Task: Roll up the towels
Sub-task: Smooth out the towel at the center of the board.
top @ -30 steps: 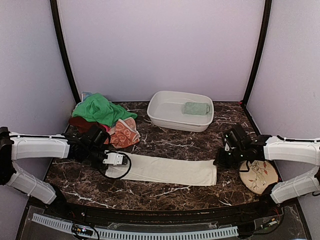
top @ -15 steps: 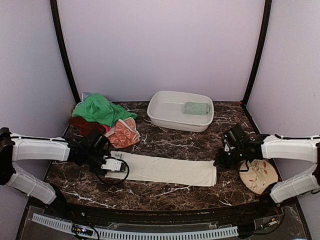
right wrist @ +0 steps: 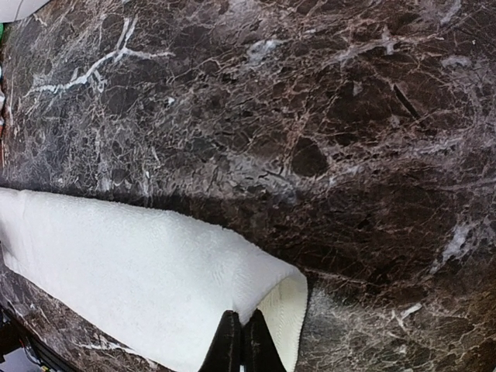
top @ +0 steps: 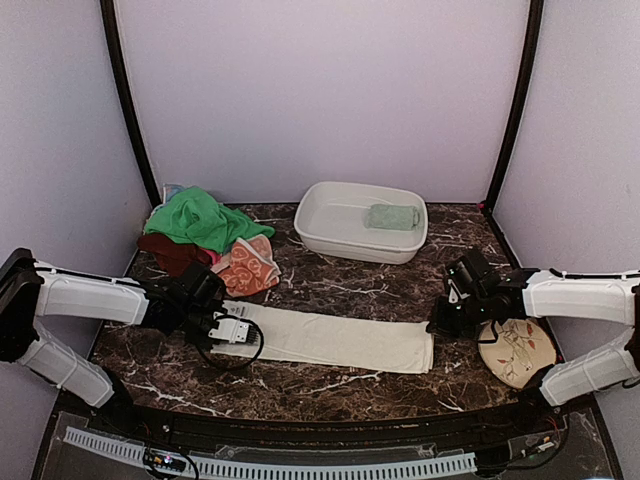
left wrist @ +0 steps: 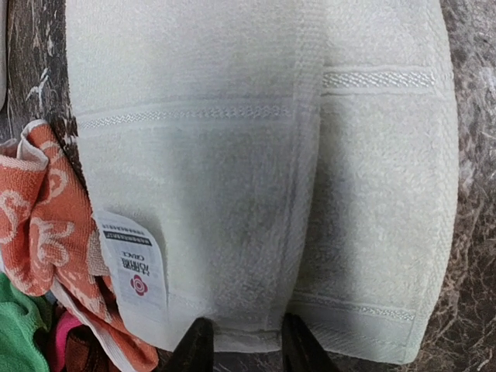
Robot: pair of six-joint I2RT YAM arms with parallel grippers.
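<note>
The large cream-white towel [top: 330, 340] lies folded into a long strip across the front of the marble table. My left gripper [top: 228, 333] is at its left end. In the left wrist view the gripper [left wrist: 246, 345] is open, its fingers [left wrist: 198, 349] straddling the towel's [left wrist: 232, 155] hemmed end edge. My right gripper [top: 436, 325] is at the right end. In the right wrist view it [right wrist: 242, 345] is shut on the towel's [right wrist: 124, 271] end, which curls up off the table. The pale sage-green towel [top: 392, 216] lies in the basin. The bright green [top: 195, 218] and orange towels [top: 250, 265] are piled at the back left.
The white plastic basin [top: 318, 228] stands at the back centre. The floral plate [top: 517, 352] lies at the right, under my right arm. A dark red cloth [top: 170, 250] lies under the green towel. The orange towel [left wrist: 35, 225] touches the cream towel's left corner by its label [left wrist: 136, 271].
My left gripper has moved down a little onto the towel's left end. The right gripper has stayed on the right end.
</note>
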